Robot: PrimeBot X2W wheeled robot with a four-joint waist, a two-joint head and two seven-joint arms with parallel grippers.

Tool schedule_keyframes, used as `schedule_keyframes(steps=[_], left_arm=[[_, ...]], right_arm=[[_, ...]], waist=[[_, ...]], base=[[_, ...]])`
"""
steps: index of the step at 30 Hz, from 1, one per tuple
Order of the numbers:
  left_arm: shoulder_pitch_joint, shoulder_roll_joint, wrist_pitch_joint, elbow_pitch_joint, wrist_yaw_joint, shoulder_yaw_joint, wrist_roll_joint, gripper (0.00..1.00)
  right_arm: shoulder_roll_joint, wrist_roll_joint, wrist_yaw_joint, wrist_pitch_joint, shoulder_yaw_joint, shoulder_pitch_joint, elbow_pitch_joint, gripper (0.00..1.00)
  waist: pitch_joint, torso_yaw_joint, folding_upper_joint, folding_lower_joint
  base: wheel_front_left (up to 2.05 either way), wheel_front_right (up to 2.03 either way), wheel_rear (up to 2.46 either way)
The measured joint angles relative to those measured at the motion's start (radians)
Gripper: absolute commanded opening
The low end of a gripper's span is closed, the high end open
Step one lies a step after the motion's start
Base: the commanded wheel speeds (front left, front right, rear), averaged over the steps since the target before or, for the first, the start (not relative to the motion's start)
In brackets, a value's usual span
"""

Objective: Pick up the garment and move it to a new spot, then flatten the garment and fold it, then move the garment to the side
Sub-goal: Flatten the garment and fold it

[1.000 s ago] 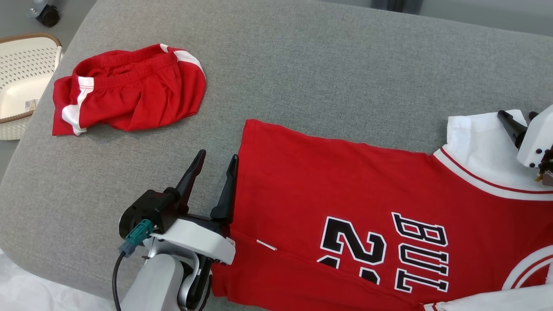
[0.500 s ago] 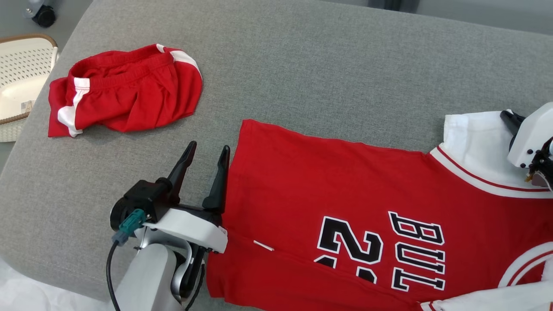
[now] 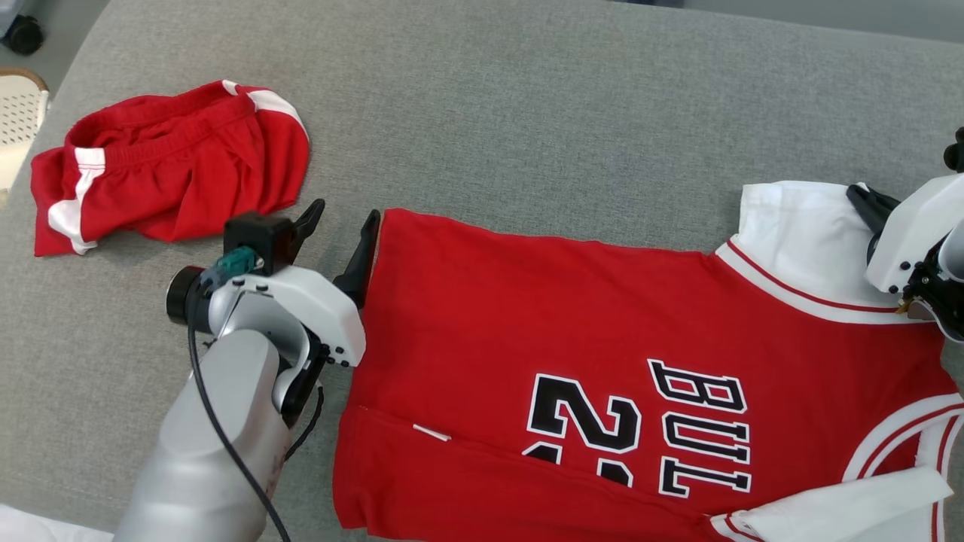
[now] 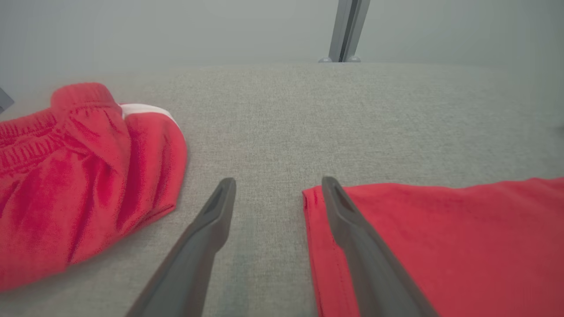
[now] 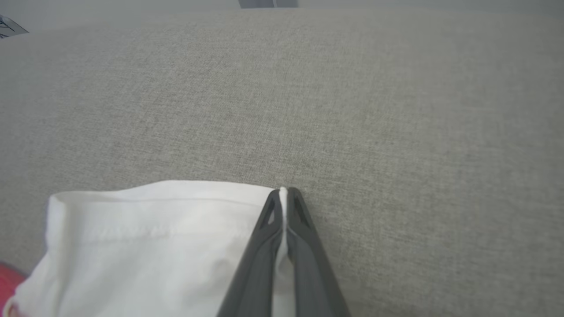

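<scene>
We count two garments on the grey worktop [image 3: 527, 113]: one red jersey [image 3: 572, 316] spread flat across the near right, and one pair of red shorts [image 3: 173, 177] crumpled at the far left. There are also two claws and one basket [image 3: 19, 113] at the left edge. Against the earlier frame the camera has swung, so everything sits further left. The left claw [image 3: 345, 209] has truly travelled, up along the jersey's hem to its far corner, its fingers apart. From its wrist we see one finger over the hem corner and the other over bare grey cloth. The head view gives the jersey's black lettering. The right wrist view adds a sliver of white cloth between the right claw [image 5: 284, 191] fingers, pinched together on the white sleeve [image 5: 154, 229].
</scene>
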Motion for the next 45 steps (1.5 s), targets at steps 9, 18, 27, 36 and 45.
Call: schedule_keyframes(steps=[9,18,27,36,45], left_arm=[[-0.130,0.010,0.131,0.144,-0.021,-0.096,-0.032,1.00],[-0.174,0.009,0.106,0.201,-0.025,-0.204,-0.054,1.00],[-0.236,0.010,0.072,0.290,-0.024,-0.231,-0.070,1.00],[-0.268,-0.005,0.074,0.343,-0.025,-0.274,-0.091,0.44],[-0.269,-0.007,0.083,0.333,-0.025,-0.345,-0.159,0.00]], right_arm=[[0.000,0.047,0.000,-0.025,0.064,-0.035,0.001,0.00],[-0.005,0.088,0.000,-0.039,0.110,-0.063,0.006,0.00],[-0.006,0.123,0.000,-0.052,0.154,-0.084,0.014,0.00],[-0.005,0.157,0.000,-0.063,0.193,-0.101,0.021,0.00],[-0.006,0.187,0.000,-0.076,0.226,-0.106,0.028,0.00]], waist=[[0.020,-0.022,0.0000,0.0000],[0.034,-0.027,0.0000,0.0000],[0.045,-0.032,0.0000,0.0000],[0.052,-0.039,0.0000,0.0000],[0.047,-0.040,0.0000,-0.0001]], base=[[0.00,0.00,0.00],[0.00,0.00,0.00],[0.00,0.00,0.00],[0.00,0.00,0.00],[0.00,0.00,0.00]])
